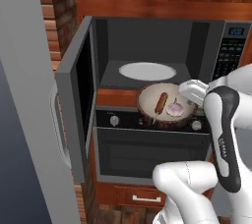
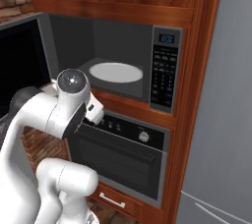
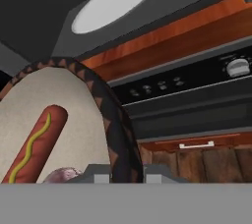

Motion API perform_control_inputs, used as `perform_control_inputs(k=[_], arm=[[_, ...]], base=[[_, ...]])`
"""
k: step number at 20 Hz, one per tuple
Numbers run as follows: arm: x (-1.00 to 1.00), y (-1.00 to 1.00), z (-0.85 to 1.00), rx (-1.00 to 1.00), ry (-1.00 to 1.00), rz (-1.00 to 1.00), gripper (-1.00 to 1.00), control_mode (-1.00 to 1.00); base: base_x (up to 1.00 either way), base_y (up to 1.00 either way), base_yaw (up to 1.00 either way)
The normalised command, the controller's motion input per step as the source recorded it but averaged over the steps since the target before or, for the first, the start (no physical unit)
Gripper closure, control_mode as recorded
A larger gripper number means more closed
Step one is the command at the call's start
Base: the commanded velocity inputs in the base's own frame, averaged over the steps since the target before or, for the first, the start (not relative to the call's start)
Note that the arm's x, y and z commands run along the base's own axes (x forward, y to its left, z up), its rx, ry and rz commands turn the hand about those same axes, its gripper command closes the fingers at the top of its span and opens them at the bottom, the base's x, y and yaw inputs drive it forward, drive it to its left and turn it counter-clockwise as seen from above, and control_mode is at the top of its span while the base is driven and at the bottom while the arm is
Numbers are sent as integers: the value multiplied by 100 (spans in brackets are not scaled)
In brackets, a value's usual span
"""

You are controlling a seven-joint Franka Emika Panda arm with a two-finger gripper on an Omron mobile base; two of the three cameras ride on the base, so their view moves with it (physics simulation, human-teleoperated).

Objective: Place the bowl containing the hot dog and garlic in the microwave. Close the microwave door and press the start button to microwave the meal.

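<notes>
Before the open built-in stainless steel microwave (image 1: 162,56), with its steel-framed dark-windowed microwave door (image 1: 74,100) swung left, the round dark brown bowl (image 1: 165,106) hangs at the cavity's near sill. Risk: the rim may strike the sill and tip, rolling out the reddish-brown hot dog (image 1: 160,103) and whitish-pink garlic (image 1: 174,108). The gripper (image 3: 126,176) is narrowly closed, pinching the bowl's right rim.

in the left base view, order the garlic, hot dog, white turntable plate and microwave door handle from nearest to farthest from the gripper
From the gripper, shut on the bowl rim:
1. Garlic, just beside it inside the bowl.
2. Hot dog, further left in the bowl.
3. White turntable plate, back inside the microwave.
4. Door handle, far left on the open microwave door.
</notes>
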Motion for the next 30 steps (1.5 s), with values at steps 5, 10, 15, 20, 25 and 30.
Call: perform_control_inputs(k=[5, 10, 15, 20, 25, 30], arm=[[52, 0, 1, -1, -11, -36, 100, -100], [61, -1, 1, 0, 0, -30, 100, -100], [73, -34, 4, 1, 0, -23, 100, -100], [73, -45, 5, 3, 0, -17, 100, -100], [67, -9, 8, 1, 0, -10, 100, -100], [62, 0, 14, 6, 0, -7, 100, -100]], base=[[0, 0, 0], [0, 0, 0], [0, 0, 0], [0, 0, 0], [0, 0, 0], [0, 0, 0]])
